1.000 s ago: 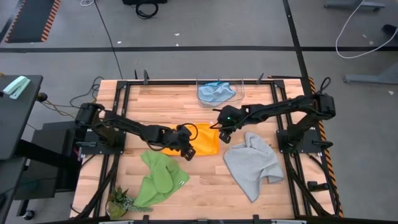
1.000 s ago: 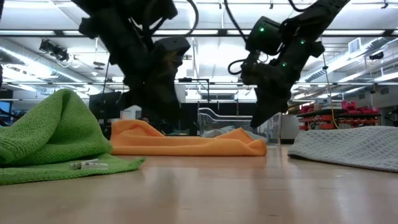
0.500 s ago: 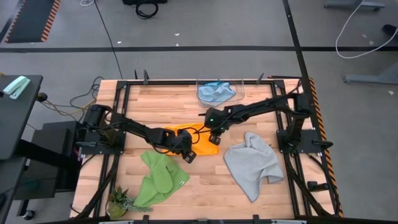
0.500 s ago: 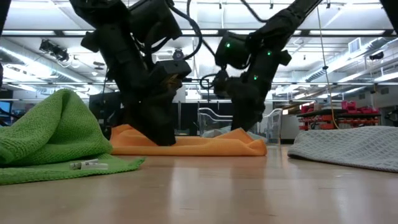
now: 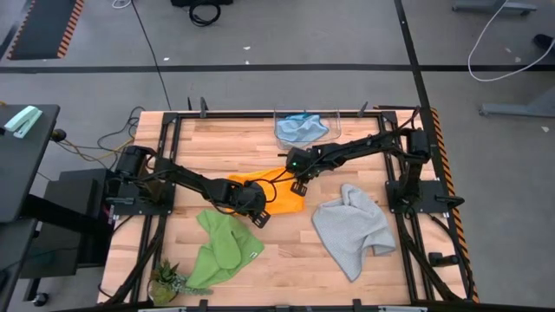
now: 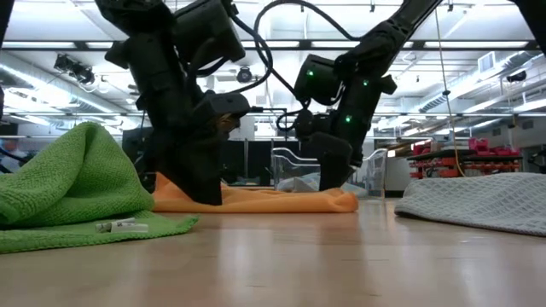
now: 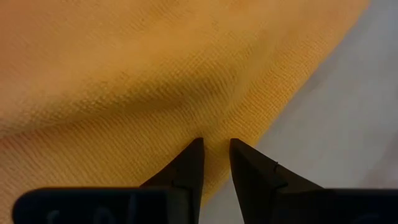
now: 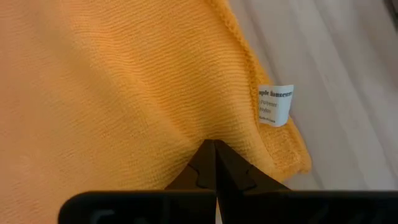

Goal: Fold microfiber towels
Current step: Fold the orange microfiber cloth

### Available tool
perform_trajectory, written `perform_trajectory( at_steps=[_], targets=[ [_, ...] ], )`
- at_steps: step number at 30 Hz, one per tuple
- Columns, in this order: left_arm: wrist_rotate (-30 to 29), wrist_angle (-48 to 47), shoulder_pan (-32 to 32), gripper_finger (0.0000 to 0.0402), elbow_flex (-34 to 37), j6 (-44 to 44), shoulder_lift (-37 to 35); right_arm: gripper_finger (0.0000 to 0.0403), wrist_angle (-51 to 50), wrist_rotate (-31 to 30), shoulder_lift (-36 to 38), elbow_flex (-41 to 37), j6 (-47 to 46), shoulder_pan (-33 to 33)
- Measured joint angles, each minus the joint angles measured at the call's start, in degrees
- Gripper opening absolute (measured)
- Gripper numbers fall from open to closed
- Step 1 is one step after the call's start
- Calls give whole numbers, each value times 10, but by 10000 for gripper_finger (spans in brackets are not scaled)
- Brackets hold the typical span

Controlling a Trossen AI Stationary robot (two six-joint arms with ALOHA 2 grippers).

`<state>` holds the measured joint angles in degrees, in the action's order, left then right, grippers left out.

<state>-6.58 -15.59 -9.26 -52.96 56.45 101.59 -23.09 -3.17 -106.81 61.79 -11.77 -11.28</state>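
Right gripper [image 8: 215, 144] is shut over orange towel [image 8: 112, 81] beside label [image 8: 274, 104] unseen overhead.

The yellow-orange towel [image 5: 279, 194] is lying mid-table, the green towel [image 5: 222, 249] and grey towel [image 5: 353, 228] crumpled nearer, the blue towel [image 5: 301, 127] bunched farther.

Middle of the table [image 5: 251, 147] is pretty jammed: both arms meet over the orange towel [image 5: 276, 196], with the left gripper [image 5: 257, 217] on its front edge and the right gripper [image 5: 300, 185] on its far right side, so nothing gets through there. Green towel [image 5: 222, 250] heaps up front left and blocks the low path, with a small plant [image 5: 167, 281] at that corner. Grey towel [image 5: 354, 229] covers front right. A clear bin [image 5: 304, 126] holding the blue towel [image 5: 301, 128] sits at the back edge. Bare wood shows back left and between the green and grey towels.
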Motion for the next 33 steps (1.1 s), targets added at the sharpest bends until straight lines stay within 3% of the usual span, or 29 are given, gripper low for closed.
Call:
perform_trajectory(
  at_steps=[8, 15, 25, 33],
  targets=[
    [-2, -5, -7, 85, -1, -1, 15, 0, 3, -4, 0, 0, 18, -19],
    [-6, -2, -16, 82, 0, -2, 18, 0, -1, -9, 0, 6, 122, -26],
    [-12, -3, -19, 88, 0, -7, 18, 0, -37, -57, 5, 8, 154, -28],
    [-20, 17, -19, 81, 1, -7, 19, 3, -61, -60, 16, 37, 143, -18]
  ],
)
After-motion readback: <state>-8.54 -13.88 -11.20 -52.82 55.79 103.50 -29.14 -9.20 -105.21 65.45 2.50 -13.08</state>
